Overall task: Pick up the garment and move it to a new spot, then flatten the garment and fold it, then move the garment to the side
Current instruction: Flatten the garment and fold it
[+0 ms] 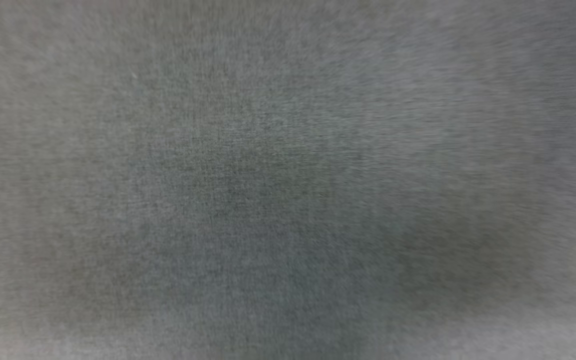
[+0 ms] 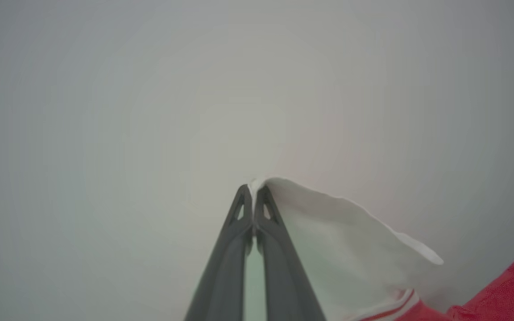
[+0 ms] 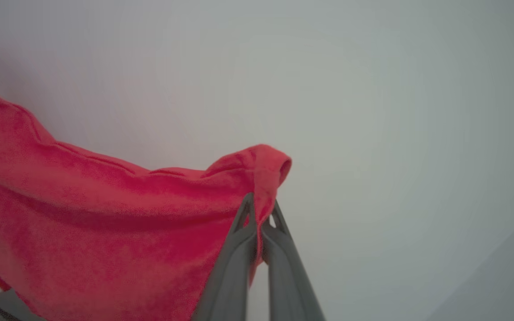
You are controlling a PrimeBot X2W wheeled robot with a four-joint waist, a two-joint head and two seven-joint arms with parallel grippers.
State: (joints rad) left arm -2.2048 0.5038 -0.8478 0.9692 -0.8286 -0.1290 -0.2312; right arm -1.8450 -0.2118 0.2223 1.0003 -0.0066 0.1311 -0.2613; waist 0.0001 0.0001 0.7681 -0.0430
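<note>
A: While the head view gives just a blurred grey surface (image 1: pixel 288 180), where is the garment (image 3: pixel 83 214)?
B: Held up at two places. The left gripper (image 2: pixel 253 189) has its fingers pressed together on the tip of the white sleeve (image 2: pixel 341 240).
A: And the right gripper (image 3: pixel 261 205)?
B: Pinched closed on a fold of the red edge, with the cloth draping off to the left of that wrist view.

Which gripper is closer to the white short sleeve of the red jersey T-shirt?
Left. The left gripper is shut on the white short sleeve; the right gripper pinches a red edge of the red jersey T-shirt.
</note>
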